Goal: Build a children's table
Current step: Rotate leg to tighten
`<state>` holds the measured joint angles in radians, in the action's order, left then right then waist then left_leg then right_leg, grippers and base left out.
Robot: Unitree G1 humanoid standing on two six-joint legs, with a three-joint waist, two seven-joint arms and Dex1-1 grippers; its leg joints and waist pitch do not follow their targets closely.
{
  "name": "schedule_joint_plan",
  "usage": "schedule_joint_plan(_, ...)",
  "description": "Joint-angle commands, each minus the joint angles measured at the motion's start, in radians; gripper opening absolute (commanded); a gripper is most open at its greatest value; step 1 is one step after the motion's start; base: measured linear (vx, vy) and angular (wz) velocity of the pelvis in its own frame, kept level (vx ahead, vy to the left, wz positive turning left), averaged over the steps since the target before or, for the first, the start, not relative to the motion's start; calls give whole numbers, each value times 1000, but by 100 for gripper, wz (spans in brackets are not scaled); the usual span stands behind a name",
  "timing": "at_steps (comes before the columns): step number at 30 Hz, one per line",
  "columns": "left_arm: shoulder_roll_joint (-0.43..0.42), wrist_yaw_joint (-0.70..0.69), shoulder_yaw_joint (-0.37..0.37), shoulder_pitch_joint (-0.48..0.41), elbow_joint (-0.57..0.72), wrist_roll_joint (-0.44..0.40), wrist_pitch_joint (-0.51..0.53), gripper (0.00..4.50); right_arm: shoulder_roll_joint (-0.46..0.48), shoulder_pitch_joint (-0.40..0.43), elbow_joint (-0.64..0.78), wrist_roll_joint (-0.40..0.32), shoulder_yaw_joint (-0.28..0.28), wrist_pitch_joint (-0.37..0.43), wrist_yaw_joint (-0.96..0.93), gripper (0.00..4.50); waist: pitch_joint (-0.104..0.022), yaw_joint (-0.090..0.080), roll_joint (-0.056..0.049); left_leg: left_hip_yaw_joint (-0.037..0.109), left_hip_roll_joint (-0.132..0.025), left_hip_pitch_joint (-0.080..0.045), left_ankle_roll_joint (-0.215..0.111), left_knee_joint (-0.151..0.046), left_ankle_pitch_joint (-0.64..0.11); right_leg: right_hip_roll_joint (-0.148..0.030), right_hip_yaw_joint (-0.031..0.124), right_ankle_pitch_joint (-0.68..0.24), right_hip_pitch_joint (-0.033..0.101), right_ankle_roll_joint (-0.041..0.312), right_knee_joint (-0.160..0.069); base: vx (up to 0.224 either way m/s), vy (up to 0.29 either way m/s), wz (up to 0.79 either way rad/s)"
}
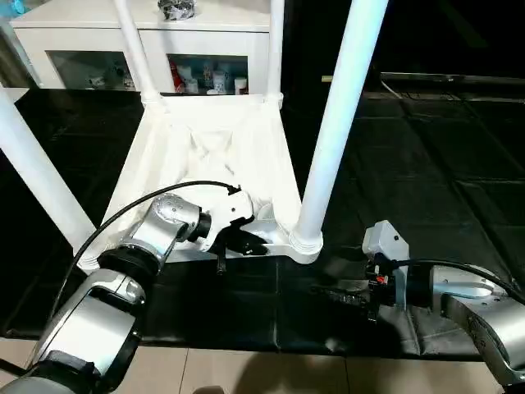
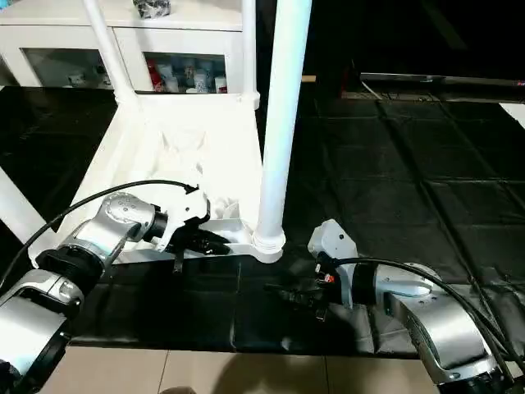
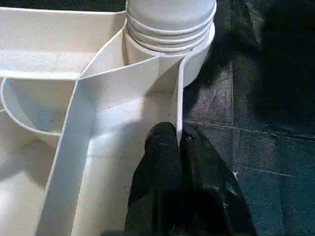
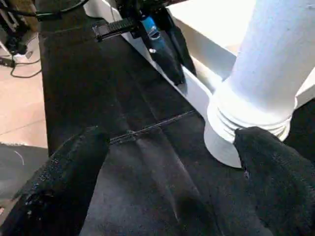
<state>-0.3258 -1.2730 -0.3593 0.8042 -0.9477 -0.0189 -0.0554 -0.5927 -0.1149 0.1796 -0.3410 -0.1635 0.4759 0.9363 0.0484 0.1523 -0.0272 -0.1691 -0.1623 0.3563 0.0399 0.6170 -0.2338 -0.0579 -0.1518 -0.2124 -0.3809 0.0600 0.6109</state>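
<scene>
From the left eye view, the children's table (image 1: 209, 156) lay upside down on a black mat (image 1: 426, 189) spread over a work table, its ribbed underside facing up and four white legs standing out of the corner sockets. The near right leg (image 1: 340, 123) rose tall from its socket; the near left leg (image 1: 37, 176) leaned toward the picture's edge. The left hand (image 1: 244, 240) sat at the table's near rim, close to that socket. The table looked like light, hollow moulded plastic, stiff along its ribs yet smooth and probably slippery, so the thin rim or a rib seemed a surer hold than a round tapered leg.

In the right eye view, the right hand (image 2: 299, 297) hovered low over the mat just beside the near right leg's base, holding nothing. Behind the table stood a white cabinet (image 2: 164, 49) with small items behind glass, and pale floor tiles (image 2: 246, 373) showed at the mat's near edge.

The left wrist view showed the left hand's black fingers (image 3: 162, 162) pressed together on the thin upright rim wall (image 3: 179, 98), one on each side, with the leg's ringed collar (image 3: 170, 24) seated in the socket beyond.

The right wrist view showed the right hand's fingers (image 4: 69, 172) spread wide apart and empty, the leg's base just beyond the right finger, untouched. The mat looked soft and creased, likely to resist sliding.
</scene>
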Motion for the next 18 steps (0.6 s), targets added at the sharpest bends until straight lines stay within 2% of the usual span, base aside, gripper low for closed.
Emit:
schedule_joint_plan(1, 2, -30, 5, -4, 0, -5, 9, 5, -3, -13, -2, 14, 7, -15, -10, 450, -73, 4, 7, 43, -99, 2, -97, -64, 29, -142, 92, -31, 65, 80, -67, 0, 0, 0)
schedule_joint_plan(2, 2, -31, 6, -4, 0, -3, 10, 5, -3, -14, -4, 15, 8, -17, -11, 450, -73, 3, 10, 43, -99, 2, -99, -64, 31, -142, 92, -25, 65, 81, -66, 0, 0, 0)
schedule_joint_plan(9, -27, -121, -3, -51, 62, 16, 27, 5, 4, -45, -55, 4, 55, -62, -13, 450, -73, 0, 8, 42, -100, 2, -100, -64, 32, -146, 94, -8, 65, 106, -61, 0, 0, 0)
schedule_joint_plan(10, -55, -162, -17, -88, 114, 18, 29, 5, -5, -57, -66, -36, 85, -58, 24, 450, -73, -1, 13, 42, -103, 1, -100, -66, 26, -146, 94, -15, 66, 108, -60, 0, 0, 0)
schedule_joint_plan(11, -68, -179, -22, -106, 142, 21, 26, 5, -9, -64, -70, -55, 94, -55, 43, 450, -71, 0, 13, 41, -103, 2, -102, -67, 20, -148, 95, -35, 66, 107, -62, 0, 0, 0)
schedule_joint_plan(14, -89, -207, -32, -140, 197, 21, 6, 5, -8, -84, -87, -76, 89, -60, 81, 450, -69, 0, 11, 40, -103, 1, -106, -67, 19, -143, 93, -63, 62, 102, -64, 0, 0, 0)
schedule_joint_plan(15, -93, -217, -33, -149, 214, 24, 6, 5, -2, -95, -99, -75, 80, -72, 92, 450, -69, -1, 14, 39, -102, 0, -108, -67, 19, -141, 93, -67, 61, 100, -65, 0, 0, 0)
schedule_joint_plan(17, -104, -245, -40, -169, 254, 30, 5, 5, 17, -130, -138, -75, 46, -92, 136, 450, -70, 1, 13, 37, -100, 0, -106, -66, 25, -144, 93, -73, 60, 104, -63, 0, 0, 0)
schedule_joint_plan(18, -104, -245, -40, -169, 254, 30, 5, 5, 17, -130, -138, -75, 46, -92, 136, 450, -70, 1, 13, 37, -100, 1, -105, -67, 23, -143, 92, -79, 60, 107, -63, 0, 0, 0)
